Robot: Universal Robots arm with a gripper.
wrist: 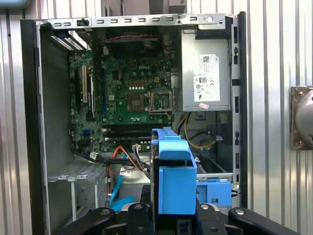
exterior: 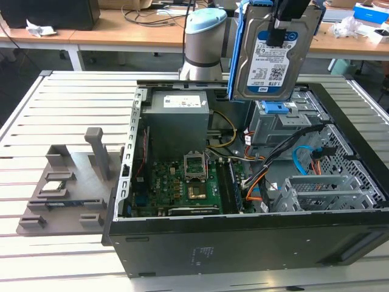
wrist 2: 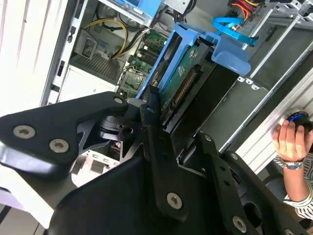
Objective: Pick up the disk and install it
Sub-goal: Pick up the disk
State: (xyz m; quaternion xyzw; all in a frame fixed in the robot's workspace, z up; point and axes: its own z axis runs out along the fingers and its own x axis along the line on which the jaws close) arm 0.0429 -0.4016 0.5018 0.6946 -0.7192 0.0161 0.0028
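Look at the exterior view, starting at nine o'clock. A grey fixture [exterior: 67, 194] sits on the slatted table [exterior: 36, 121], just beside the open computer case [exterior: 243, 243]. A small square chip [exterior: 53, 187] lies in one of its pockets.

In the middle, the case lies on its side with the open face up. Inside it you see the motherboard [exterior: 182, 185] at about seven o'clock, and the grey power supply [exterior: 176, 121] beyond it, toward eleven o'clock. The arm's base [exterior: 203, 42] stands behind the case at twelve o'clock.

At one o'clock the disk [exterior: 273, 61] hangs upright in the air. Its label faces the camera, and a blue rail runs down its edge. It is raised over the blue-fronted drive bay [exterior: 276, 109]. The gripper [exterior: 284, 27] has it by the top edge, clamped tight on the disk.

At four o'clock inside the case, a metal drive cage [exterior: 322, 191] sits beside blue and orange cables.

In the second wrist view, a black finger [wrist 2: 152, 122] presses against the disk's circuit-board side. A person's hand [wrist 2: 288, 139] shows past the case's wall.

In the first wrist view, the disk's blue rail [wrist: 176, 181] stands in front of the open case.
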